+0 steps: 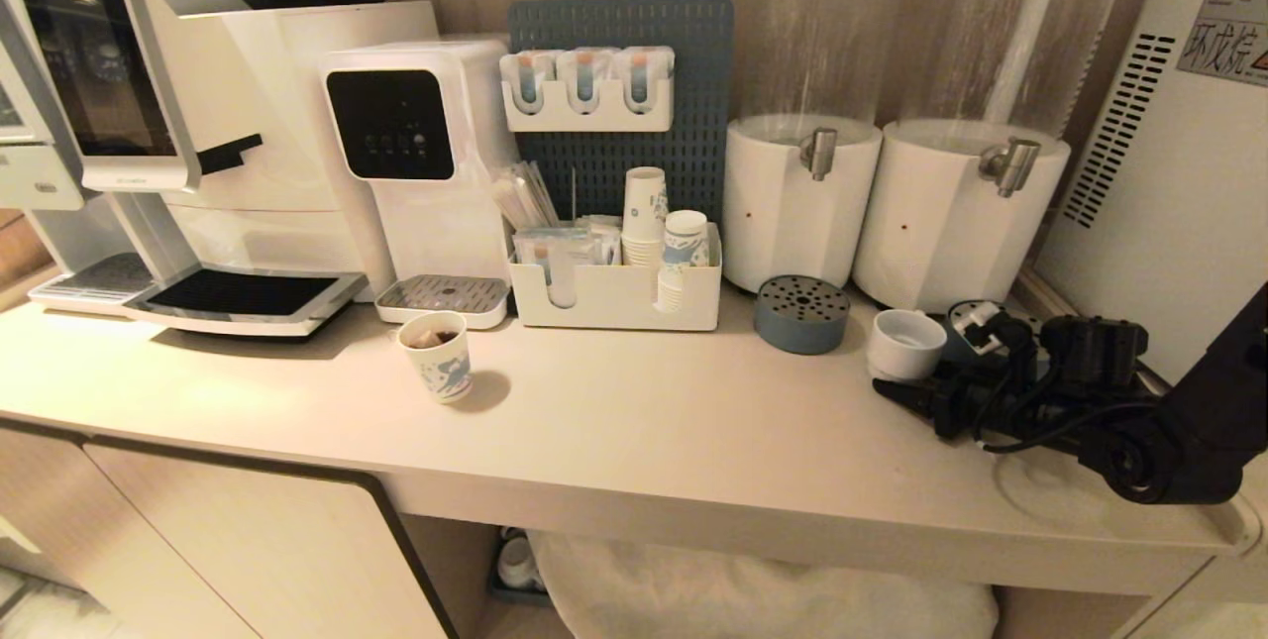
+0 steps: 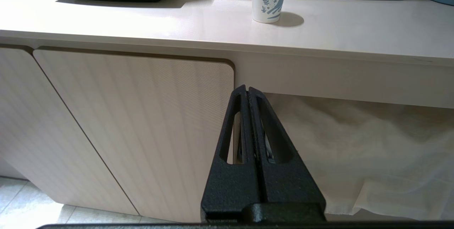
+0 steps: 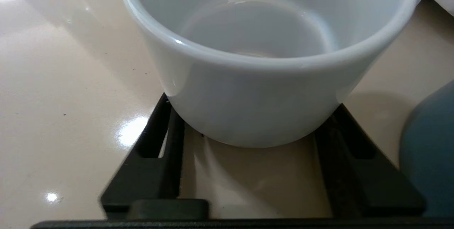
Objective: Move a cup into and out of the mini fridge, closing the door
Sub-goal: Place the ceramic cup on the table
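On the pale beige countertop point(image 1: 634, 421), toward its right end, the small squat plain white ceramic cup point(image 1: 905, 343) is seen standing upright and empty, just in front of the right-hand white cylindrical drink dispenser point(image 1: 956, 213) and just beside a round blue-grey perforated drip stand point(image 1: 801, 313). The black right gripper point(image 1: 897, 391) is held low over the counter, reaching in from the right side, with its tips at the near side of the cup. In the right wrist view the cup point(image 3: 262, 62) is seen between the two black fingers point(image 3: 156, 143), whose jaws are spread wider than the cup's lower body; the fingers flank it, but whether they press against its wall cannot be told. Nothing is lifted: the cup's base is seen resting on the counter.

At the far right edge of the head view, the vented side wall of the white boxy mini fridge point(image 1: 1169, 173) is visible, well clear of the cup. Its door is not in view.

The black left gripper point(image 2: 247, 92) is parked below counter level, facing a ribbed beige cabinet door point(image 2: 142, 133), its fingers pressed fully together with nothing between them.

Further left on the counter a blue-printed paper cup point(image 1: 437, 356) is noted, standing alone.
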